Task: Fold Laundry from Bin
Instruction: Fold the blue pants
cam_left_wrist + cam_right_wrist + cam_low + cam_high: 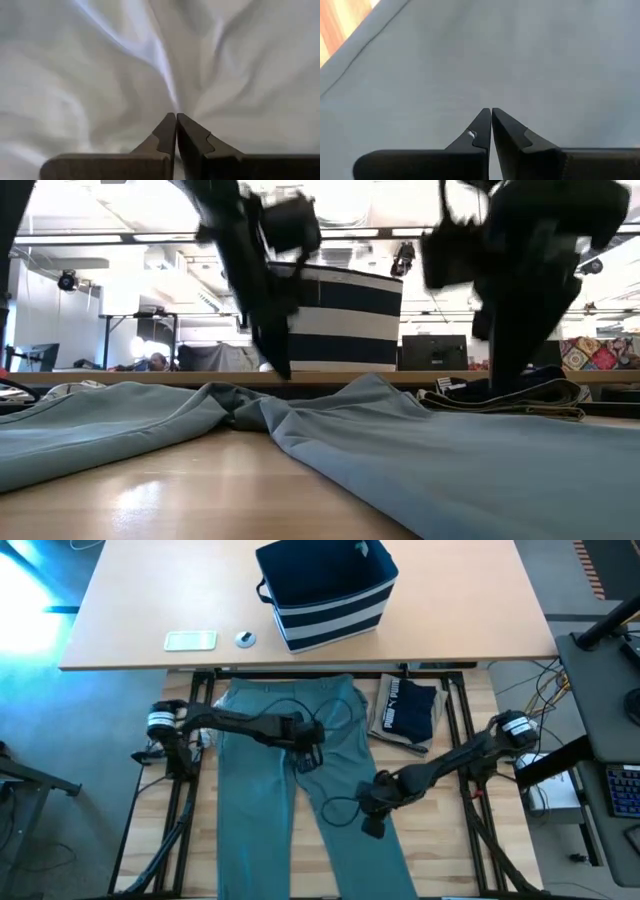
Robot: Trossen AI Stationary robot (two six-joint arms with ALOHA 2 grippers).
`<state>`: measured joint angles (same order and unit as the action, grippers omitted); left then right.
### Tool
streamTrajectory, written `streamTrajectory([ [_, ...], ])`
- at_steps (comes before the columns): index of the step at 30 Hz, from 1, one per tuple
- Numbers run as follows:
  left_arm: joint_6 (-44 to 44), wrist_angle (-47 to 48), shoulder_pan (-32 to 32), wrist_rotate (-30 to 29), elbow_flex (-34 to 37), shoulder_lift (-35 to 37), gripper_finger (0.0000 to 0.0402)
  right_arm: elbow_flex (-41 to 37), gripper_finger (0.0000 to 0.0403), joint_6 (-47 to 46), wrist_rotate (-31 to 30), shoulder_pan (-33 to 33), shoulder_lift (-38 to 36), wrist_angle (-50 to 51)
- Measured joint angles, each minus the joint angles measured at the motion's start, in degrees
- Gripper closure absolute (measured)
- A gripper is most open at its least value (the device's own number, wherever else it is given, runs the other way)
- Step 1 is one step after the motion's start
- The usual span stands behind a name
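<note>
Wooden tabletop (470, 870) carries teal trousers (255, 810) spread flat, a folded navy garment (410, 708) beside them. Bin (327, 590) stands on the farther desk. Left gripper (305, 760) and right gripper (372, 826), both closed empty, are over the trousers.

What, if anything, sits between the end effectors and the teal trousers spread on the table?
Nothing visible. The left end effector is shut with its tips over a wrinkle of the teal trousers, and the right end effector is shut right over smooth cloth.

teal trousers (262, 800) legs run past the picture's bottom edge.
</note>
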<state>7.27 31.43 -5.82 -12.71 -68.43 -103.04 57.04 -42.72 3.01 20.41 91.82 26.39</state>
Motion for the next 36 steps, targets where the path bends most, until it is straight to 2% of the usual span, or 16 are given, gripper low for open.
streamTrajectory([
  [3,0.80,6.39,1.37,-0.41,-2.87,3.69,0.0401,0.52,0.0390,-2.22,-5.71,3.04,-4.10,4.80],
  [6,4.26,8.11,4.14,0.04,-4.50,7.52,0.0401,-0.31,0.0390,-7.46,-9.64,7.16,-7.65,8.15],
  [10,11.81,7.71,9.24,1.66,-4.87,10.56,0.0401,-1.91,0.0379,-17.26,-10.02,14.31,-9.67,8.63],
  [15,19.68,6.98,17.60,1.76,-4.54,11.36,0.0401,-3.00,0.0304,-34.89,-7.91,23.45,-7.93,6.26],
  [20,25.66,4.56,24.42,1.73,-4.55,10.86,0.0401,-3.42,0.0214,-56.02,-14.56,32.08,-6.19,5.16],
  [25,27.29,4.05,28.23,0.58,-4.98,10.44,0.0401,-4.13,0.0166,-65.29,-16.41,36.38,-3.60,1.44],
  [29,29.30,3.97,30.08,-1.74,-4.67,10.44,0.0401,-4.20,0.0158,-67.08,-16.08,35.68,0.82,-0.57],
  [31,30.23,3.91,30.95,-1.97,-4.61,10.44,0.0401,-4.20,0.0166,-65.60,-16.06,34.91,3.02,-6.44],
  [34,32.41,3.47,32.13,-2.61,-4.30,10.44,0.0401,-4.11,0.0193,-62.97,-16.05,33.50,5.70,-15.15],
  [36,33.21,3.43,32.69,-2.93,-4.08,10.44,0.0401,-3.83,0.0223,-63.18,-15.72,32.88,6.42,-15.50],
])
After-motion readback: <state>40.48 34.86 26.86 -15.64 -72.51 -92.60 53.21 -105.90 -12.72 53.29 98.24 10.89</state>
